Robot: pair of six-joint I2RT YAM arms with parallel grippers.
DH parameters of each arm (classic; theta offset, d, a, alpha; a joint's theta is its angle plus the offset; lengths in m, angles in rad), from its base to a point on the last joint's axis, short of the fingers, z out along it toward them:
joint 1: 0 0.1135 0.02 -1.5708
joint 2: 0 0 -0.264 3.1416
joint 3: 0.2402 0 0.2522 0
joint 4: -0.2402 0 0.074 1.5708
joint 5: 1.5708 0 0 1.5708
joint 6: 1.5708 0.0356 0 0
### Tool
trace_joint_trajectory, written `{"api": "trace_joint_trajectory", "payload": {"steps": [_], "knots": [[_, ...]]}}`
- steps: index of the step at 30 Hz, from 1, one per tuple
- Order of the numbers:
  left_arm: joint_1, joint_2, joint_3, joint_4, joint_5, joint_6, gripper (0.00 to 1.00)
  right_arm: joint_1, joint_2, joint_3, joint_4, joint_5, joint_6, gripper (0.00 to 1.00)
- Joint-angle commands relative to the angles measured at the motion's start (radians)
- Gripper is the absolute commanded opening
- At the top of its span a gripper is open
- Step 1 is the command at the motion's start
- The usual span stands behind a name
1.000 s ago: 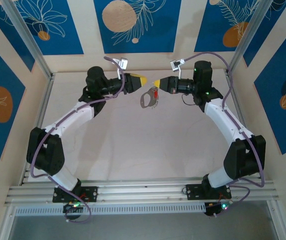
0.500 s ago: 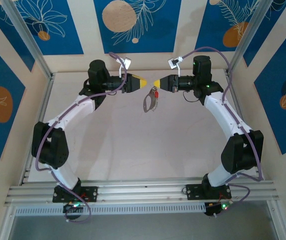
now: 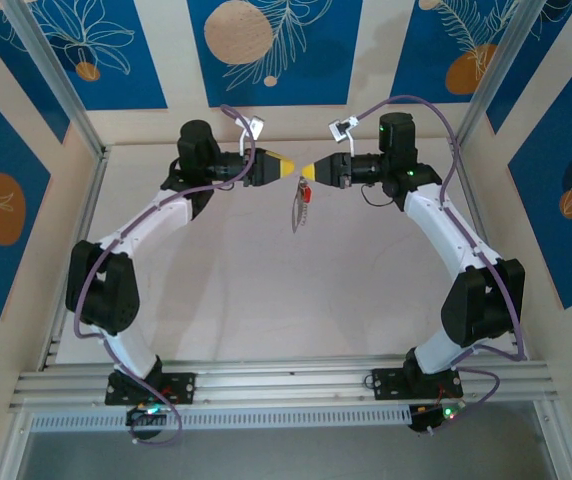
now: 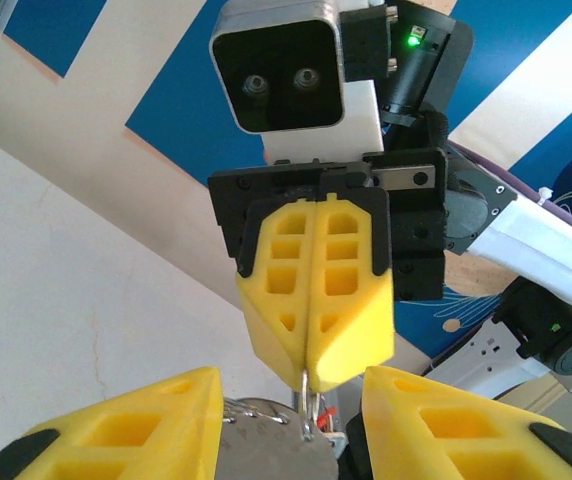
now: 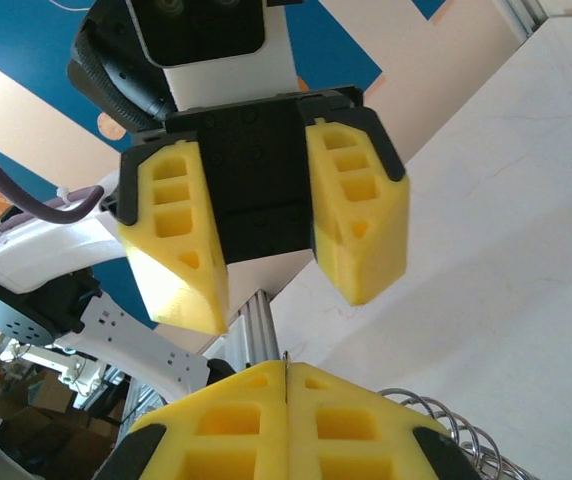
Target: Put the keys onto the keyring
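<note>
Keyring point(image 3: 297, 212): hangs edge-on below the tip of the right gripper point(image 3: 309, 172), over the far half of the table point(image 3: 266, 290). Keys point(image 3: 308, 192): the red tag sits at the top of the loop, just under the fingertips. Right jaws: together, pinching thin metal at the loop's top. Left gripper point(image 3: 286, 167): faces the right one tip to tip, near but apart. Left jaws: spread, holding nothing.

Lab cell: aluminium rails point(image 3: 286, 378), patterned panels point(image 3: 266, 50)
</note>
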Motion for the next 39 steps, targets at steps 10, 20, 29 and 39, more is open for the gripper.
{"api": "trace_joint_trajectory", "payload": {"steps": [10,20,29,39], "knots": [[-0.015,0.013,-0.003,0.088,0.047,-0.037,0.34,0.014,0.019,0.049,0.010,-0.006,-0.004,0.00],[-0.022,0.014,-0.022,0.114,0.051,-0.053,0.33,0.013,0.020,0.042,0.023,0.000,0.002,0.00],[-0.025,0.021,-0.023,0.098,0.041,-0.037,0.36,0.012,0.015,0.038,0.021,0.002,-0.002,0.00],[-0.034,0.017,-0.033,0.092,0.055,-0.027,0.23,0.010,0.016,0.037,0.027,0.007,0.002,0.00]]}}
